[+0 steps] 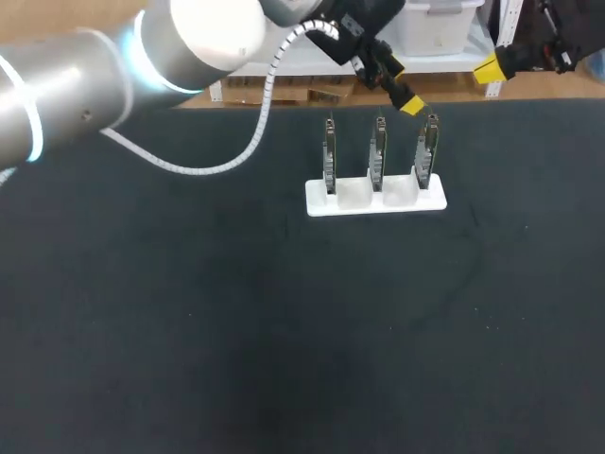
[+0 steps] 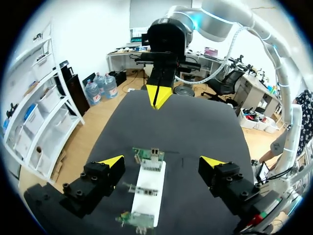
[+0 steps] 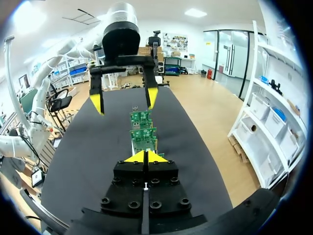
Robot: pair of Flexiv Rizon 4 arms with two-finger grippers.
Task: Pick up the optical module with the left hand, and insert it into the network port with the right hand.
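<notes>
**A:** Three upright boards (image 1: 378, 151) stand in a white rack (image 1: 354, 200) on the far part of the desk (image 1: 236, 331), a little right of the middle. Which one is the optical module?

**B:** I cannot tell. The pieces are thin and seen edge-on from above, so I can't separate the module from whatever carries the network port. If the module is on the desk, it is among those three in the rack. Neither hand has it.

**A:** So the left hand (image 2: 161, 161) is empty?

**B:** Yes. Its fingers are spread wide and released, with nothing between them. It hangs over the rack with one yellow tip on each side of the row of boards. From above, it sits over the right end of the row.

**A:** Why hold it there?

**B:** My guess is that the spread fingers straddling the row let the hand drop straight down around one piece. The rack holds each piece on edge, so two flat faces are there to pinch. The same pose would also fit a hand that has just let go and lifted off.

**A:** And the right hand (image 3: 145, 156)?

**B:** It is clenched, with its yellow tips pressed together and nothing in them. It is at the far right edge of the desk, well apart from the rack, and points along the row towards the left hand.

**A:** Parked out of the way?

**B:** Likely so. There it leaves room over the rack and faces the boards end-on. That would suit a hand-over or a push into a port.
</notes>
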